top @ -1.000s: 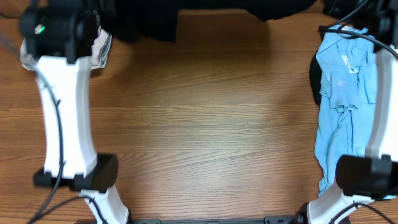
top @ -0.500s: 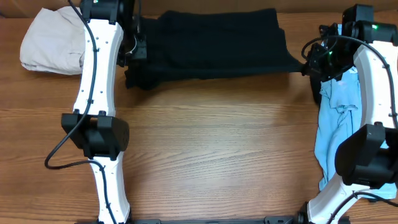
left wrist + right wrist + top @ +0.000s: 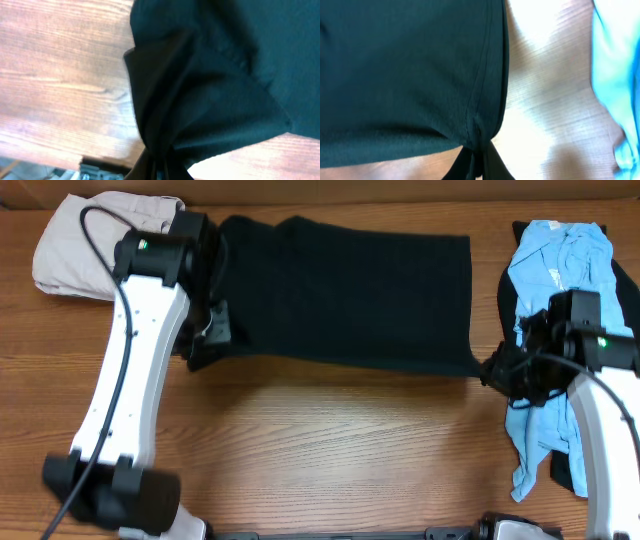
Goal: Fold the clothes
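While the black garment (image 3: 340, 290) lies spread along the surface's (image 3: 330, 450) far edge, the left claw (image 3: 203, 345) and right claw (image 3: 490, 372) each clamp a near corner. It looks soft and limp, likely to sag between holds, so the corners suit best.

A black garment (image 3: 340, 290) lies spread across the upper middle of the wooden table (image 3: 330, 450), the left gripper (image 3: 205, 345) pinching its lower-left corner, the right gripper (image 3: 490, 371) its lower-right. Beige cloth (image 3: 75, 255) sits upper left, light blue cloth (image 3: 560, 270) far right
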Controlling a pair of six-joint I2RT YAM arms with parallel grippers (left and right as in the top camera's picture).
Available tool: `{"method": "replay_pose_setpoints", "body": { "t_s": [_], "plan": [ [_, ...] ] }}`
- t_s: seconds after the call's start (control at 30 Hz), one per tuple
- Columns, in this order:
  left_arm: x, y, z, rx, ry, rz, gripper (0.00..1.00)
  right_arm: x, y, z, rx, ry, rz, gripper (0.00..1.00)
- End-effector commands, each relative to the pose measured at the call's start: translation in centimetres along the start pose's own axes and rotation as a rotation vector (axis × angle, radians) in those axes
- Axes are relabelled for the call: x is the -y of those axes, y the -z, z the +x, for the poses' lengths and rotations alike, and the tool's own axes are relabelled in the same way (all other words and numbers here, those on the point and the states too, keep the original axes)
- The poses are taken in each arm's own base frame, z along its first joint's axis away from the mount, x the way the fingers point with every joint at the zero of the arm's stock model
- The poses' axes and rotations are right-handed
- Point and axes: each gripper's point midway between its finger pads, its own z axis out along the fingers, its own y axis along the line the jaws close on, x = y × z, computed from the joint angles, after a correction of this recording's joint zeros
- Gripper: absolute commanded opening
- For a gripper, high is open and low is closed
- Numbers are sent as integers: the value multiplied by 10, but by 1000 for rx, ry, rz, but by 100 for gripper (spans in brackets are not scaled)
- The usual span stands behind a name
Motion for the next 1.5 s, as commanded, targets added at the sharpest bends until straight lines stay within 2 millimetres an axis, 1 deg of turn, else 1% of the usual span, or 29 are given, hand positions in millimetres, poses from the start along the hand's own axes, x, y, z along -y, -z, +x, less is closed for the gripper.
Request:
{"method": "replay_pose_setpoints", "body": {
  "t_s": [0.0,0.1,0.23,0.33,0.43,0.47,0.63,0.8,0.9,1.07,1.13,1.33,1.47],
  "plan": [
    [-17,-7,37,-10,75,-25,4,15,8,20,11,-63,52,4],
    [-22,-23,59,-54,105,-40,4,21,7,38,-30,-109,66,4],
    [-21,-36,77,-90,119,-21,4,28,1,57,-79,-171,86,4],
    [-20,-38,79,-81,126,-10,4,29,-4,66,-110,-202,76,4],
    [-18,-38,71,-51,129,2,4,32,-10,69,-116,-226,81,4],
    [-15,-40,62,-16,132,16,5,32,-13,65,-103,-225,76,4],
    [-4,-46,34,95,138,62,4,26,-17,42,-21,-201,45,4],
    [5,-60,9,171,133,87,4,21,-25,16,45,-181,22,4],
    [9,-72,-8,205,134,78,4,20,-33,-1,79,-168,15,4],
    [22,-93,-38,247,100,91,4,17,-52,-29,118,-127,1,4],
    [27,-103,-49,262,100,96,4,16,-62,-41,130,-122,-5,4],
    [42,-127,-83,327,107,121,4,10,-91,-66,158,-89,-22,5],
    [49,-145,-98,344,110,128,4,-1,-110,-82,187,-50,-44,6]
  ]
}}
